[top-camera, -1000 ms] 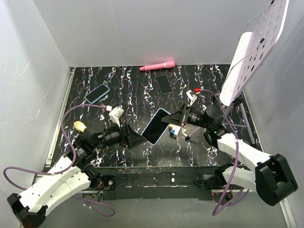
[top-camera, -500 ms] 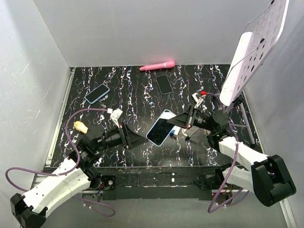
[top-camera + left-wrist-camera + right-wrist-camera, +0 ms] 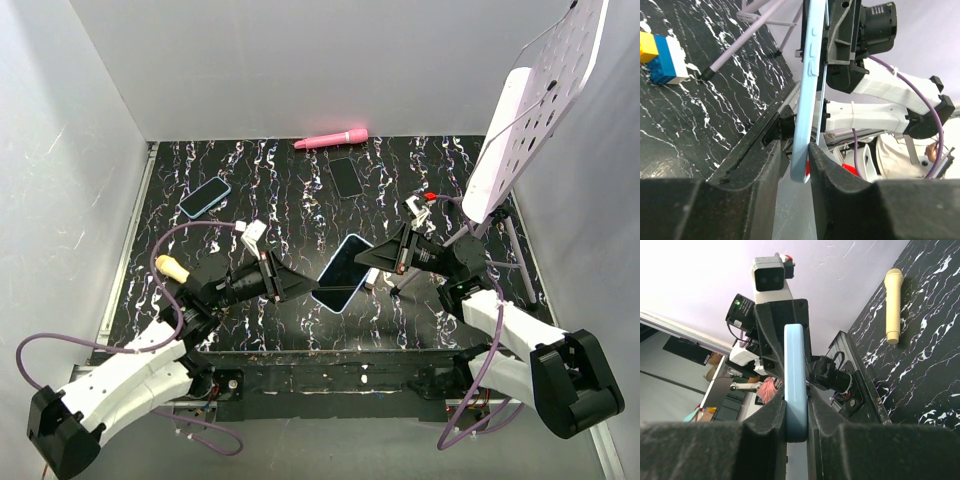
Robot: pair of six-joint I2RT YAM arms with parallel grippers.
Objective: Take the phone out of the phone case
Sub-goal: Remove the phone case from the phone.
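Note:
A phone in a light blue case is held in the air over the middle of the table. My right gripper is shut on its upper right end; in the right wrist view both fingers press the case edge-on at the gripper. My left gripper is open at the phone's lower left end. In the left wrist view the case edge stands between the fingers of the left gripper, touching the right one, with a gap to the left one. A thin second edge shows beside the case.
On the table lie another blue-cased phone, a black phone, a pink stick at the back wall, a tan object at the left and toy blocks under the held phone. A white perforated board on a stand rises at the right.
My right gripper has carried the phone a little to the right and tilted it. My left gripper came off the phone's lower end, then moved forward and now straddles it.

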